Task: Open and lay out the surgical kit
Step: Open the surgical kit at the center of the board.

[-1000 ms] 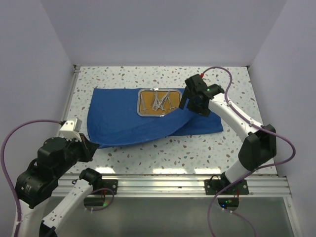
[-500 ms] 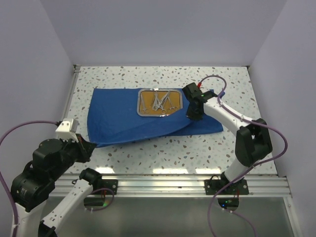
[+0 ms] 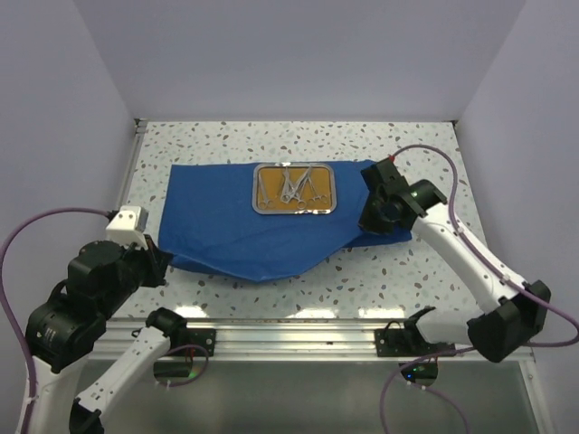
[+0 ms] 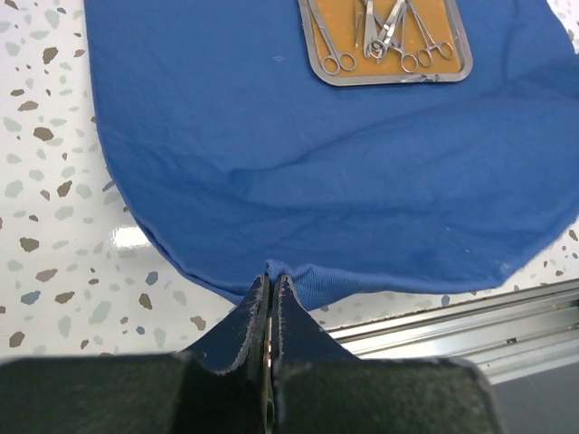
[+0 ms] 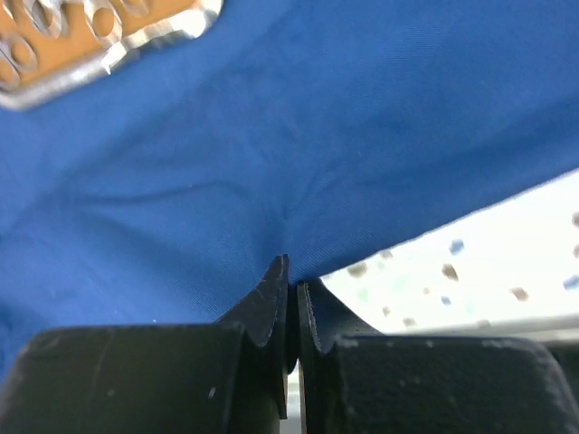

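The royal-blue cloth wrap lies spread on the speckled table. The steel tray sits on its far middle, with silver scissors and forceps on its orange-brown inside. My left gripper is shut on the cloth's near-left edge. The left wrist view shows the cloth bunched at its closed tips and the tray beyond. My right gripper is shut on the cloth's near edge, right of the tray. The right wrist view shows the fabric pinched at its tips, with the tray at top left.
An aluminium rail runs along the near edge, behind the arm bases. White walls close in the table on the left, far and right sides. Bare speckled tabletop shows around the cloth. Purple cables loop off both arms.
My right gripper closed on the cloth edge beside the tray and moved right and toward the near side. The folded flap came with it, and the cloth's near edge now sags to a point. The left gripper stayed shut.
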Controlling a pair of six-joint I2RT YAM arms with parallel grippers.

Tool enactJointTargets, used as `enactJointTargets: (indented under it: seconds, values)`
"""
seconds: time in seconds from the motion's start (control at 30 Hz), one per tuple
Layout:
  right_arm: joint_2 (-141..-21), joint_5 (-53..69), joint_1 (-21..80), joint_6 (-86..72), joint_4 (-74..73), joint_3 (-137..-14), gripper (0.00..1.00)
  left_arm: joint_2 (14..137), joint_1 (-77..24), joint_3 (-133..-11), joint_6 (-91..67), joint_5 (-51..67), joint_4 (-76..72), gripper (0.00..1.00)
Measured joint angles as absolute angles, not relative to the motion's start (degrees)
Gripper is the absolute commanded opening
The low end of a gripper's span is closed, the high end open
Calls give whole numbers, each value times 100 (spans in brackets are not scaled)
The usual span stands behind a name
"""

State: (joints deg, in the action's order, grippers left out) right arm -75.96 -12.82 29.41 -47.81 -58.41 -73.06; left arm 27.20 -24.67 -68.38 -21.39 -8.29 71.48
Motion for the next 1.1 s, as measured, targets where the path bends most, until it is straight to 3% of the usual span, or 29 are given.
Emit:
enactJointTargets:
  seconds: [0.2,0.4,0.53,0.6,0.63,0.67,0.7,0.73,0.77,0.83,0.97,1.1]
  values:
    - [-6392,-685,2934,-5022,-6757,-6407,0,2989,-2464,-6838,-1988,-867,7015,0]
    - [-5760,121,2934,-5105,-7238,-5424,20,3409,-2467,-6838,-1835,-862,6901,0]
    - [-5312,668,2934,-5146,-7456,-4915,18,3782,-2464,-6973,-1846,-760,6908,1]
    - [-5085,910,2934,-5190,-7542,-4866,21,3946,-2467,-7142,-1876,-676,6921,21]
    - [-4960,1026,2934,-5218,-7577,-4869,28,4021,-2467,-7262,-1903,-628,6925,32]
    - [-4847,1146,2934,-5253,-7605,-4884,39,4093,-2467,-7389,-1916,-587,6923,53]
    - [-4764,1269,2934,-5290,-7655,-4932,90,4160,-2464,-7535,-1911,-532,6923,61]
    - [-4731,1356,2934,-5308,-7697,-5019,99,4215,-2467,-7666,-1938,-475,6919,71]
    - [-4737,1424,2934,-5284,-7776,-5203,99,4298,-2467,-7841,-1957,-445,6921,93]
    - [-4864,1476,2941,-5214,-7819,-5776,99,4473,-2464,-8265,-1966,-377,6923,99]
    - [-5616,1192,2941,-4956,-7841,-7446,99,4797,-2467,-9043,-1994,-438,6716,100]
    - [-6451,403,2932,-4554,-7666,-8582,99,4834,-2467,-8919,-1992,-945,6263,98]
